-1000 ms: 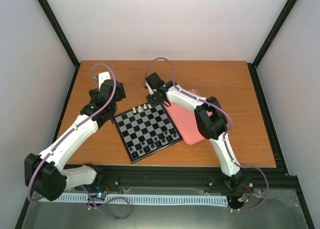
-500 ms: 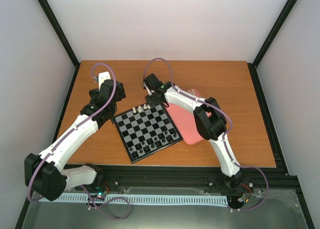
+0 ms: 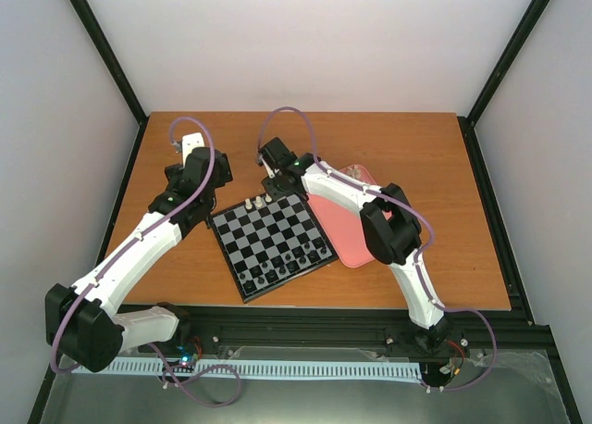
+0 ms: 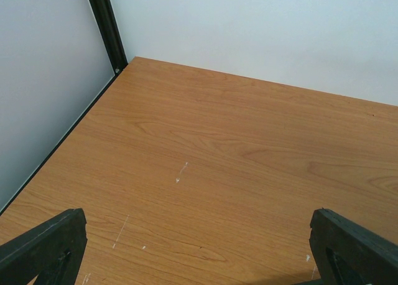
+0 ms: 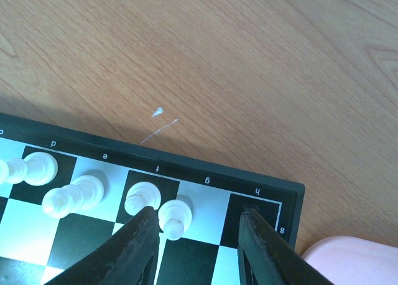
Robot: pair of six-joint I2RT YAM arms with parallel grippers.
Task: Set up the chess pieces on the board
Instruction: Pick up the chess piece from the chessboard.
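Observation:
The black-framed board lies at an angle in the middle of the table. A few white chess pieces stand along its far edge, and dark pieces along its near edge. In the right wrist view the board's rim runs under my right gripper, which is open over the far right corner. One white piece stands just inside its left finger, another white piece just outside it. My left gripper is open above bare wood, left of the board.
A pink tray lies against the board's right side, and its corner shows in the right wrist view. Two more white pieces stand further left on the back row. White walls and black posts close the table's far side.
My right gripper has shifted a little to the left along the board's far edge. The left arm has not moved.

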